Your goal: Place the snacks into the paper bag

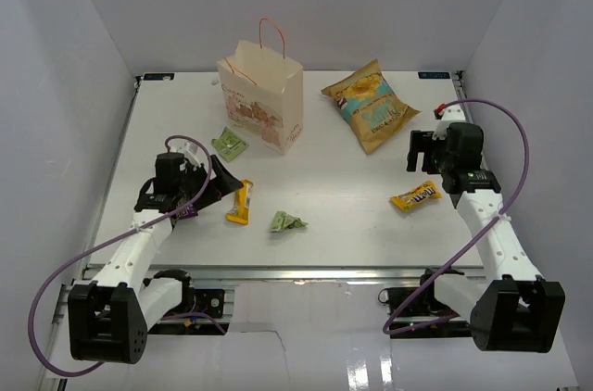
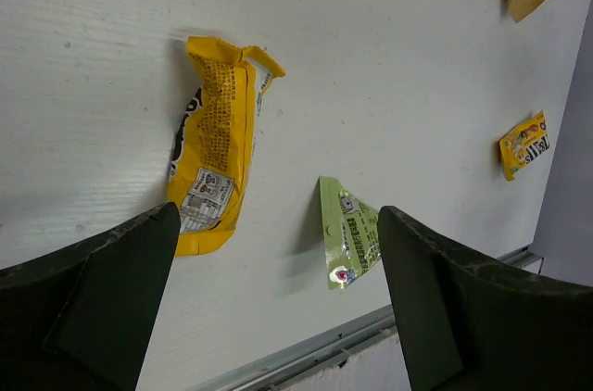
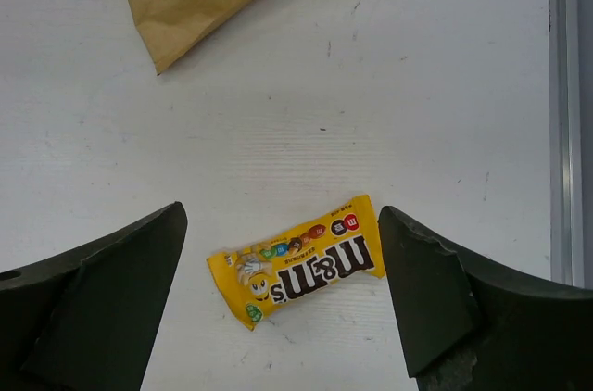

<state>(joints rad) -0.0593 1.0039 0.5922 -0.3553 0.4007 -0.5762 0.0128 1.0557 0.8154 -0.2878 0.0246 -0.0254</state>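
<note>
The cream paper bag (image 1: 262, 99) stands upright at the back, orange cord handles up. The yellow-and-teal crisp bag (image 1: 371, 106) lies to its right. A green packet (image 1: 228, 143) lies by the bag's foot. The orange bar (image 1: 241, 203) and a second green packet (image 1: 287, 221) lie near the front. My left gripper (image 1: 222, 180) is open and empty just left of the bar (image 2: 215, 141), with the green packet (image 2: 347, 229) ahead between its jaws. My right gripper (image 1: 424, 150) is open and empty above the yellow candy pack (image 1: 414, 197), which lies between the jaws (image 3: 301, 266).
A small purple packet (image 1: 189, 209) lies by my left arm. A bit of red (image 1: 441, 111) shows behind my right wrist. White walls close in the table on three sides. A metal rail (image 3: 567, 113) runs along the table edge.
</note>
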